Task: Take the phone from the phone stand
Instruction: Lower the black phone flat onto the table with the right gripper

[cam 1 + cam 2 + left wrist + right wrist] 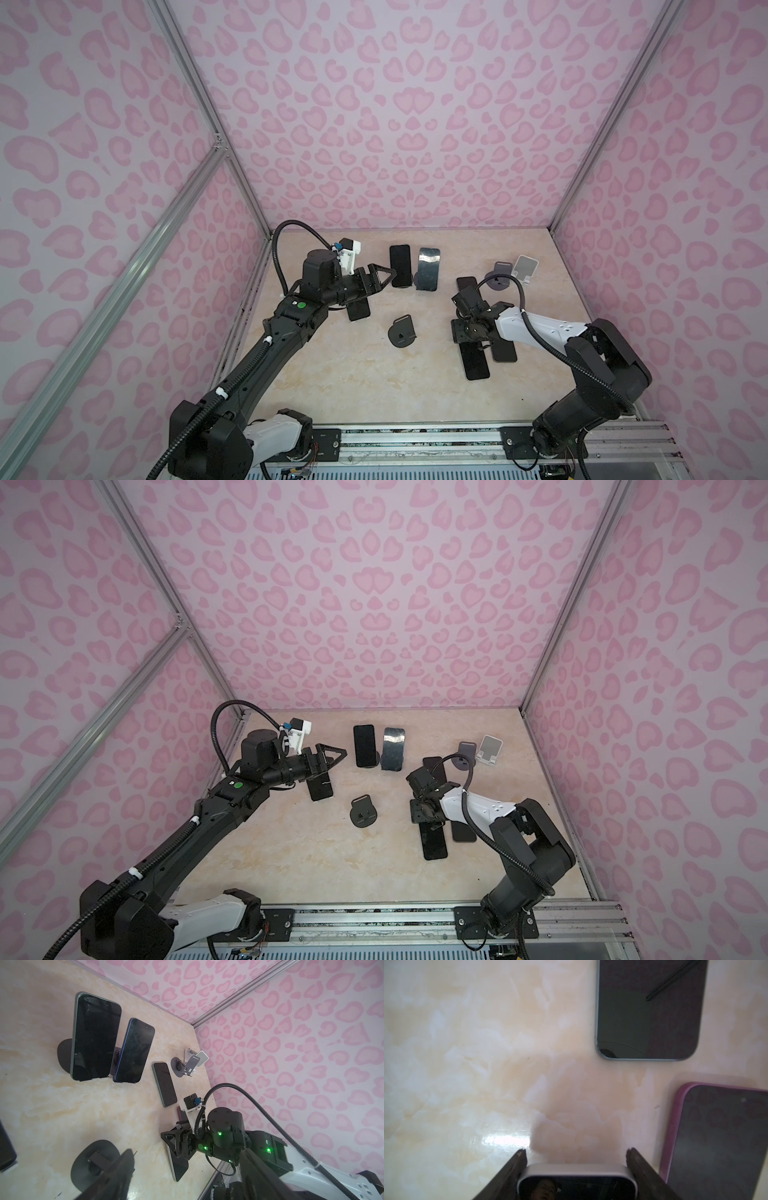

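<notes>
Left gripper (384,277): up off the table at back left, lying sideways. The jaws are wide apart with nothing in them. In the left wrist view both fingers (122,1167) are spread with open air between.
Black phone (400,266): propped upright on its stand (64,1055) at the back, just right of the left gripper's tip. Whether they touch, I can't tell.
Blue phone (429,269): up on a stand of its own, right beside the black phone, with glare across the screen.
Right gripper (576,1151): down low at centre right, pointing at the table. It is clamped across the width of the pale phone, a finger against each long side.
Pale phone (577,1185): looks flat on the table (332,374) in both top views. Its far end is in the jaws and the rest runs toward the near edge.
Pink phone (720,1136): flat, just beside the pale phone, partly under the right arm in both top views.
Dark phone (648,1009): flat, farther back, apart from those two.
Empty stand (402,331): black with a round base, mid-table between the arms.
Sixth phone (358,309): propped on a stand beneath the left wrist.
Grey stand (498,276): back right, bare.
White stand (524,268): right beside the grey stand, also bare.
</notes>
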